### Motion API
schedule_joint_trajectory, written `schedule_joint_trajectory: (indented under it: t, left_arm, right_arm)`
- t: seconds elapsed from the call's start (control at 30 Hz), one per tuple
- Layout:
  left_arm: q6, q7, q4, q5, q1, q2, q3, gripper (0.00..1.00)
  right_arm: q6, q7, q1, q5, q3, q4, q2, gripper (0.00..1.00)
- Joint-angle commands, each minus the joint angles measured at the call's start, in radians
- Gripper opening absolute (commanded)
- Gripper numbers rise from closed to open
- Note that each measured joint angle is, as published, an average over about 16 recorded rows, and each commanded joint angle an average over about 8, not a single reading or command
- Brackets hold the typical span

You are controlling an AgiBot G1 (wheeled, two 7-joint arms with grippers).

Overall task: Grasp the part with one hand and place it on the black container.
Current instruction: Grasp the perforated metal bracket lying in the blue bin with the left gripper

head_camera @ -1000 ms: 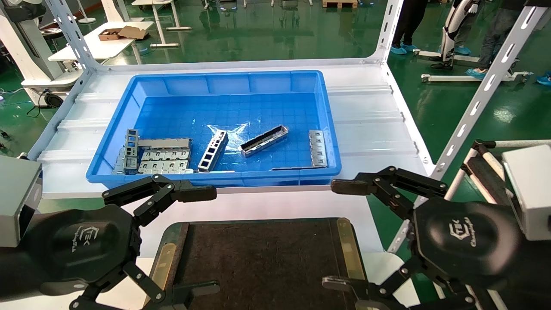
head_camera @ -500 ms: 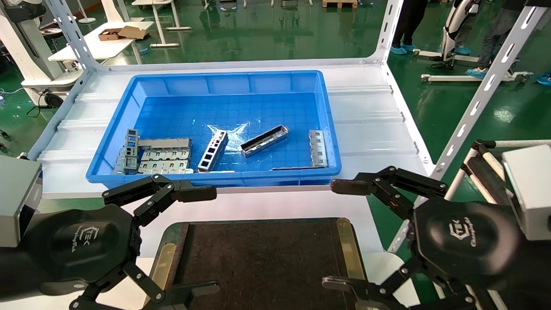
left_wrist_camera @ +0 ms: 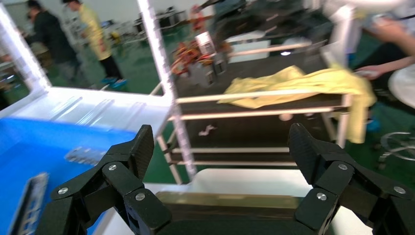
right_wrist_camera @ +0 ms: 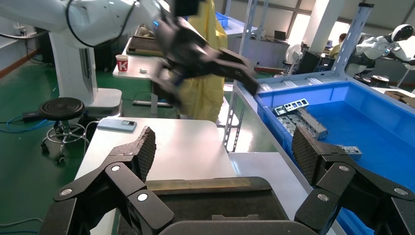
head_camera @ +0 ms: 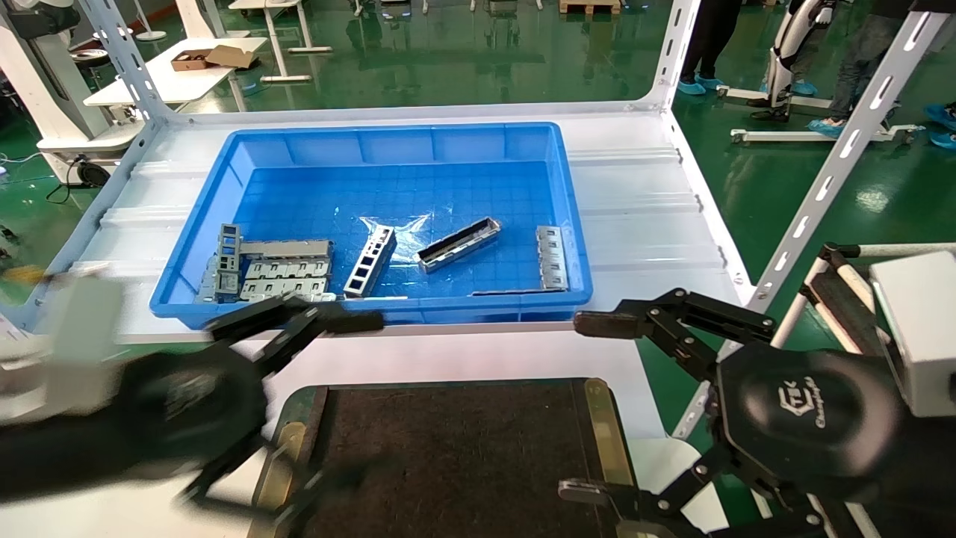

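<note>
My left tool [head_camera: 328, 396] hangs spread wide at the desk's near-left edge; my right tool [head_camera: 590, 407] hangs released at the near-right. The part [head_camera: 457, 244] lies in the blue bin [head_camera: 224, 161], well apart from the black container [head_camera: 448, 448].

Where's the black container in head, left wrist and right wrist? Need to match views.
Head: black container lower centre, nearer than the bin.
Left wrist: sliver framed by the open left end effector.
Right wrist: framed by the open right end effector.
Shared landmark: blue bin.
</note>
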Motion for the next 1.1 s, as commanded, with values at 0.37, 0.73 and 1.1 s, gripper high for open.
schedule_joint_trajectory:
  t: [0.37, 0.73, 1.1]
  left_arm:
    - [-0.145, 0.05, 0.252, 0.222, -0.189, 0.209, 0.1, 1.0]
    - [-0.372, 0.183, 0.676, 0.404, -0.387, 0.485, 0.179, 1.0]
    - [-0.557, 0.331, 0.997, 0.457, -0.491, 0.671, 0.207, 1.0]
  right_arm:
    - [0.0, 0.0, 0.0, 0.0, 0.0, 0.0, 0.0, 1.0]
    - [0.0, 0.0, 0.0, 0.0, 0.0, 0.0, 0.0, 1.0]
    - [0.0, 0.0, 0.0, 0.0, 0.0, 0.0, 0.0, 1.0]
